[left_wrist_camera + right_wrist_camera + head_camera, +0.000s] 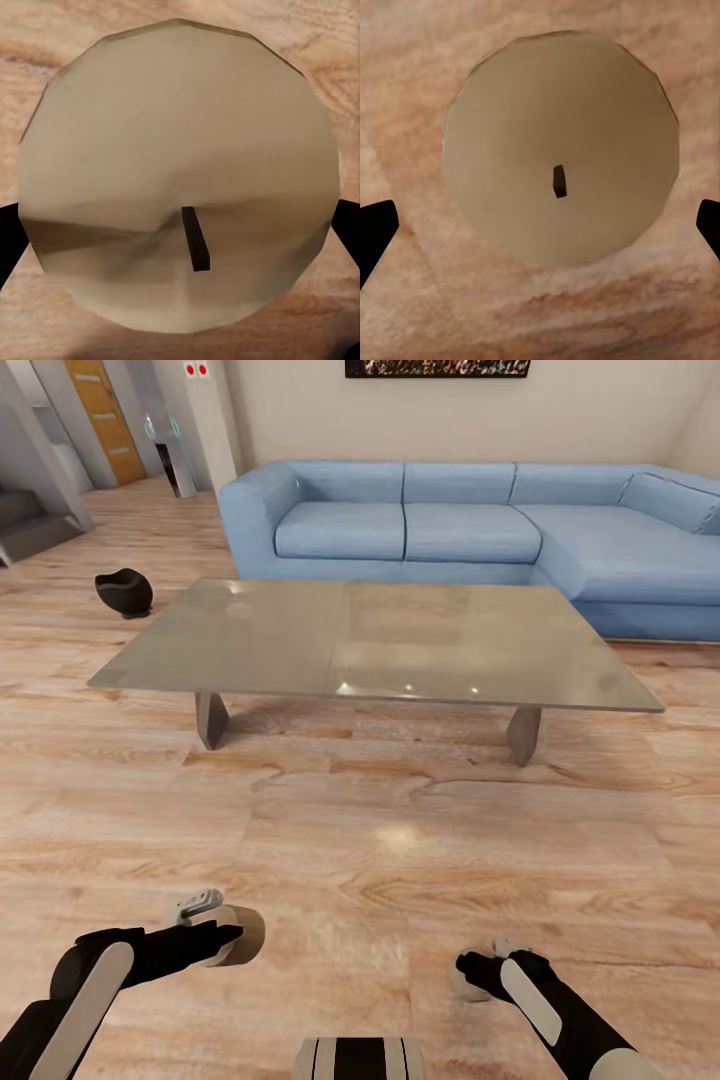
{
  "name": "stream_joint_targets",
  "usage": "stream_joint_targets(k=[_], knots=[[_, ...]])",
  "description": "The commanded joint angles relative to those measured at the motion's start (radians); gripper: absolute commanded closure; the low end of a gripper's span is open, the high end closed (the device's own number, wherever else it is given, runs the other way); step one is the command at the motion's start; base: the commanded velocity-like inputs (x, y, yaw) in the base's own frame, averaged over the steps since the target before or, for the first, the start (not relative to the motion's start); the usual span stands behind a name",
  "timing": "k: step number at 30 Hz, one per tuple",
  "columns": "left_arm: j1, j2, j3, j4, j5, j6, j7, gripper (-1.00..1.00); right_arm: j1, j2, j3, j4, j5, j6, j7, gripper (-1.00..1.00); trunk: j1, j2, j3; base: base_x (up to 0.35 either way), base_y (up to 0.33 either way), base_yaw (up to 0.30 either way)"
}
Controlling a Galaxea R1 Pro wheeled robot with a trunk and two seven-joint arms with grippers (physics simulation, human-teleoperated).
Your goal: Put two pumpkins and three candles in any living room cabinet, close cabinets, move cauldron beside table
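In the head view my left gripper (225, 940) hangs low over the floor, shut on a beige candle (245, 933). The left wrist view shows that candle's (172, 150) top and wick, with a black finger (9, 240) against each side. My right gripper (472, 972) hovers over a second candle (458, 988) standing on the floor. In the right wrist view this candle (559, 142) sits between the spread fingertips (375, 229), touching neither. The black cauldron (124, 592) stands upright on the floor off the grey table's (300, 650) far left corner. Pumpkins and cabinet are out of view.
A blue corner sofa (470, 525) runs behind the table and along its right side. A wide stretch of bare wood floor (380, 830) lies between me and the table. Stairs (30, 525) and a hallway with an orange door (105, 415) lie at the far left.
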Motion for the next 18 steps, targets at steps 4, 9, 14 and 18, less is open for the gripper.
stream_joint_targets(k=[4,9,14,18], knots=[[0.001,0.001,-0.003,-0.007,0.01,0.002,0.012,1.0,-0.001,-0.002,0.006,-0.002,-0.01,-0.003,-0.01,-1.0,0.0,0.0,-0.001,0.07,0.0,0.0],[0.002,0.0,-0.003,-0.008,0.01,0.002,0.012,1.0,-0.001,-0.003,0.006,-0.002,-0.01,-0.003,-0.01,-1.0,0.0,0.0,-0.001,0.143,0.0,0.0],[0.002,-0.001,-0.003,-0.008,0.01,0.002,0.012,1.0,-0.001,-0.004,0.005,-0.002,-0.009,-0.003,-0.01,-1.0,0.0,0.0,-0.001,0.021,0.0,0.0],[0.003,-0.001,-0.003,-0.009,0.01,0.002,0.012,1.0,-0.001,-0.004,0.005,-0.001,-0.009,-0.004,-0.01,-1.0,0.001,-0.001,-0.012,0.002,0.0,0.0]])
